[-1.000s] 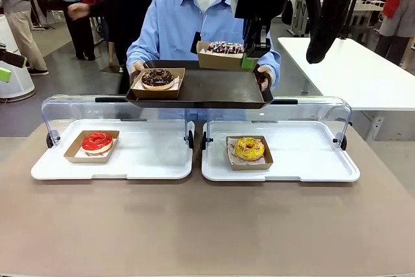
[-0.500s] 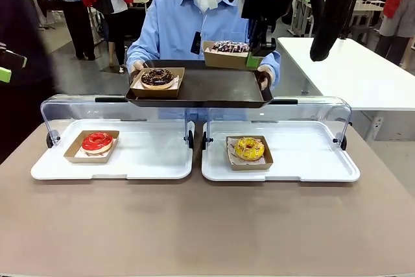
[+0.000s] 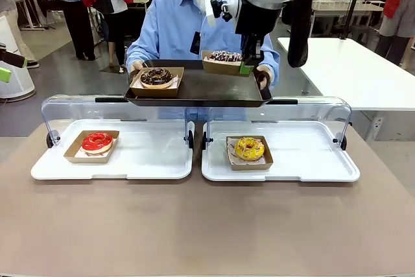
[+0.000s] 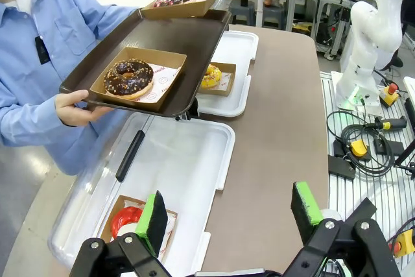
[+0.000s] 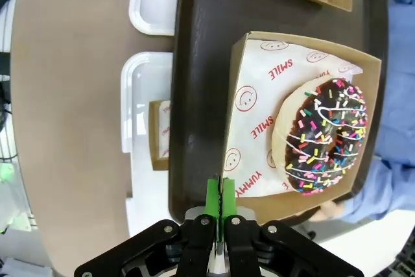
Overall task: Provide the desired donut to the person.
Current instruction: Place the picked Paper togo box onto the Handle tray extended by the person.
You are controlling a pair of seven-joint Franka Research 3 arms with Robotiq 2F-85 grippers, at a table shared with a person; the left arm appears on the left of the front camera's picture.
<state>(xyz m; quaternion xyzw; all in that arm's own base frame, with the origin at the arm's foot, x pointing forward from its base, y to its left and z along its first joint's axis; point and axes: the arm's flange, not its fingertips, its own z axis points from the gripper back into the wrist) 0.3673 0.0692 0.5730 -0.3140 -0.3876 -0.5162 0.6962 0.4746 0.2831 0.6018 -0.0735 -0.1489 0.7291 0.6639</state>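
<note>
The paper under the sprinkled donut (image 5: pixel 326 135) read "SMILE" and "YUMMY" in red. The right claw (image 5: pixel 221 194) was pinched shut on the edge of its cardboard box (image 5: pixel 241 95), which hung just above the dark tray (image 3: pixel 207 89) held by the person (image 3: pixel 175 24). The left claw (image 4: pixel 230 215) hung wide open over the table (image 4: pixel 279 128), holding nothing. A chocolate donut (image 3: pixel 157 76) sat on the tray, while red (image 3: pixel 97 141) and yellow (image 3: pixel 249 148) donuts lay below.

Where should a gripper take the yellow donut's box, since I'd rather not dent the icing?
Pinch one upright side wall of the shallow cardboard box, coming down from above. The yellow donut sits mid-box on paper, leaving the rim free.
</note>
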